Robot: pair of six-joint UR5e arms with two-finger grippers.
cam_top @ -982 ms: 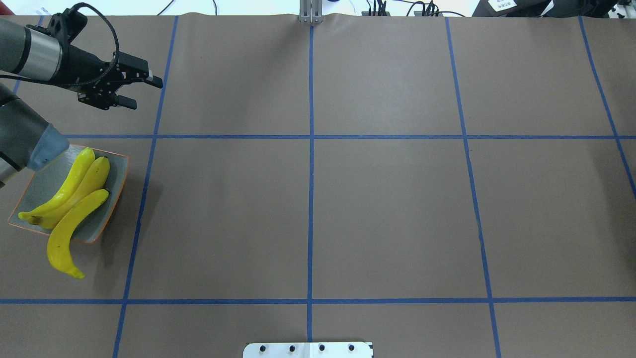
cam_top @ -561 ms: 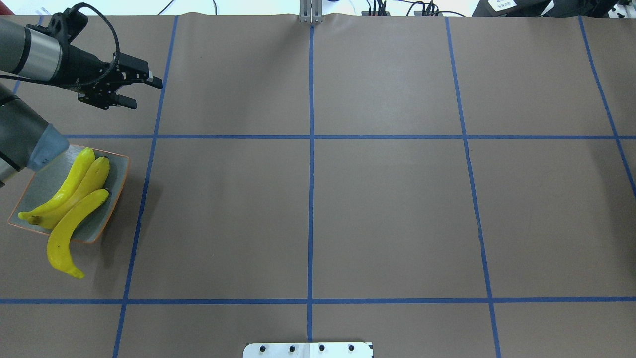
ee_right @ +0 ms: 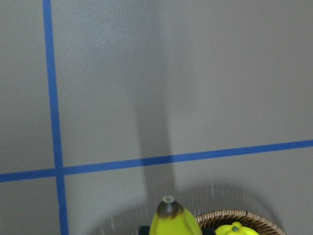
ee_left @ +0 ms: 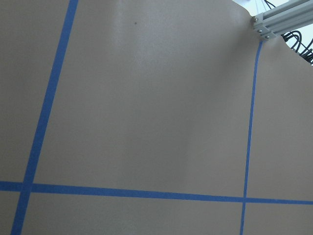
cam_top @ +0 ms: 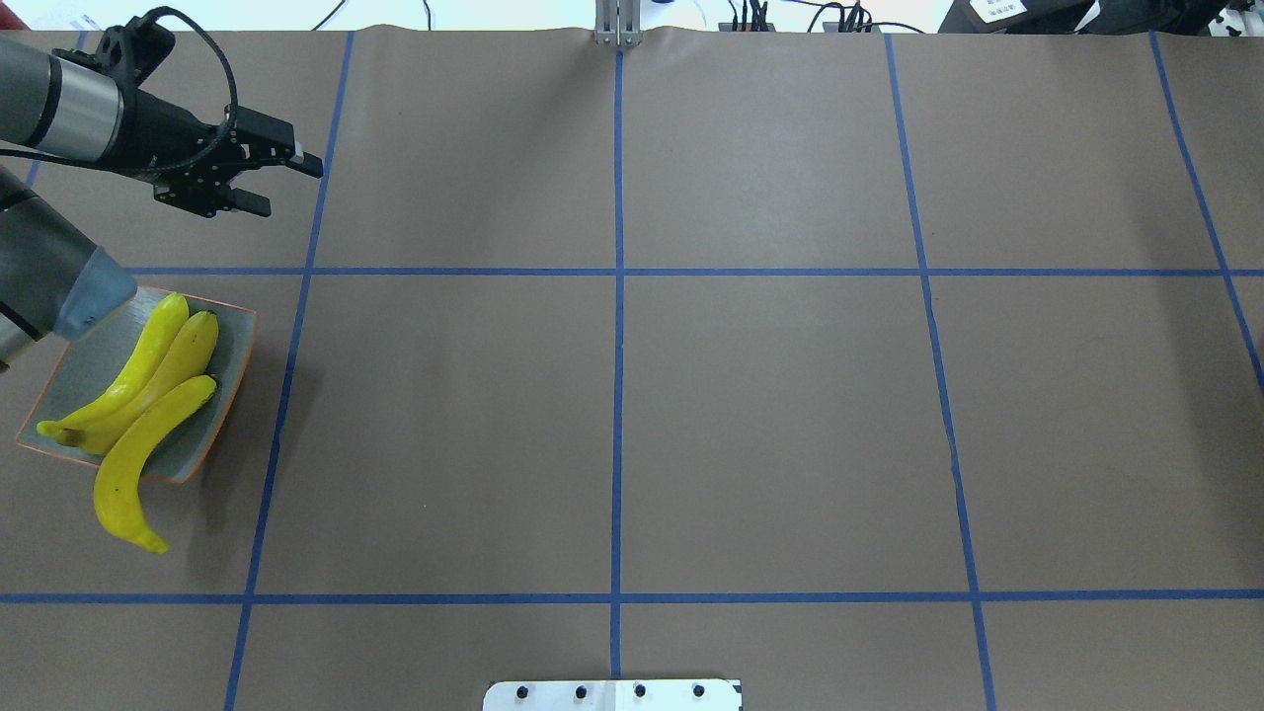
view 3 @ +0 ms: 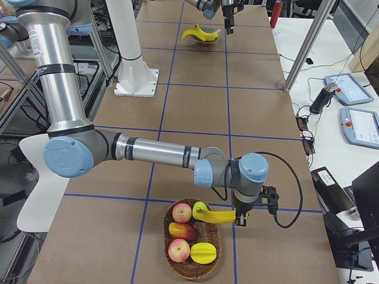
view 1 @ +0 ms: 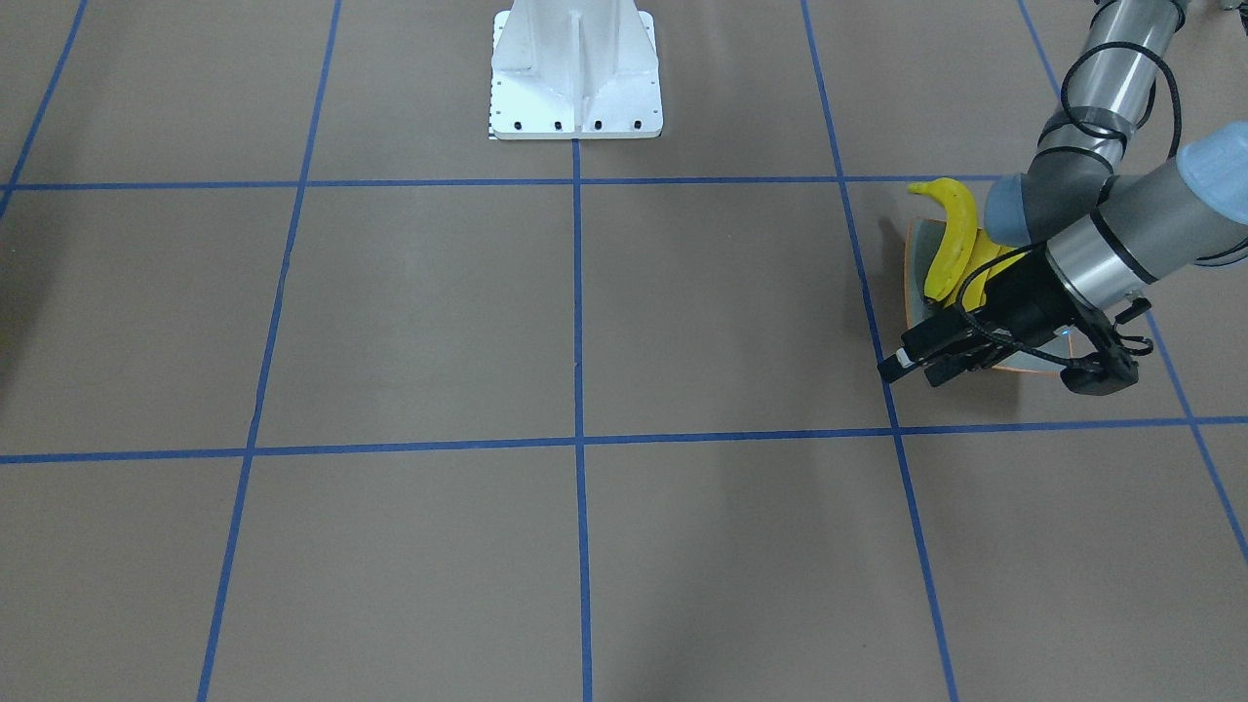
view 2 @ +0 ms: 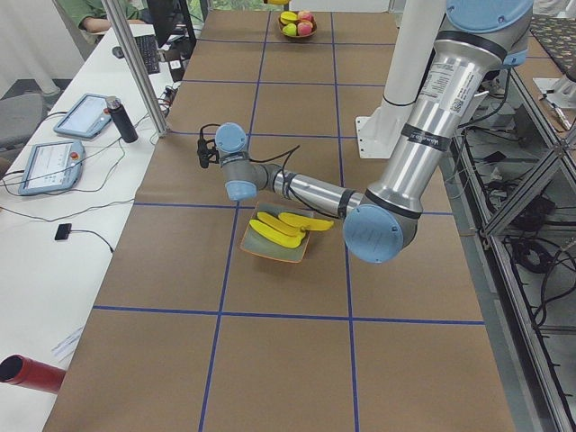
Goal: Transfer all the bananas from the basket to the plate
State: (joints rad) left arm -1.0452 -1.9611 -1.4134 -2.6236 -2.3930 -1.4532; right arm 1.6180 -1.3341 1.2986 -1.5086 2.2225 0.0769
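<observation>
Basket: a wicker basket (view 3: 193, 276) sits at the right-hand end of the bench (cam_top: 770, 425), nearest in the right side view. It holds other fruit (view 3: 179, 250): round red-and-yellow pieces and a yellow-green one.
Right claw: the right claw (view 3: 238, 221) points down over the basket's far rim. It shows plainly only from the side, with its fingers closed on a banana.
Lone banana: the lone banana (view 3: 218, 216) is held up in that claw. Its dark tip shows at the bottom of the right wrist view, with the wicker rim beside it.
Bench top: brown paper marked into squares by blue tape (cam_top: 617, 395). A white pedestal (view 1: 575, 68) stands at the robot's edge.
Plate: the square grey plate (cam_top: 87, 363) with a thin orange rim sits at the left-hand end, well apart from the basket.
Bananas on the plate: two bananas (cam_top: 148, 360) lie side by side, touching, along its diagonal. A third banana (cam_top: 128, 474) touches them with one end on the plate. The rest of it hangs over the rim, with the stem tip down on the bench.
Left claw: the left claw (cam_top: 286, 188) hangs above the bench beyond the plate, past a tape line. Its fingers are well apart with nothing between them. Its wrist view shows paper and tape, with a metal bracket and cables at the top right.
</observation>
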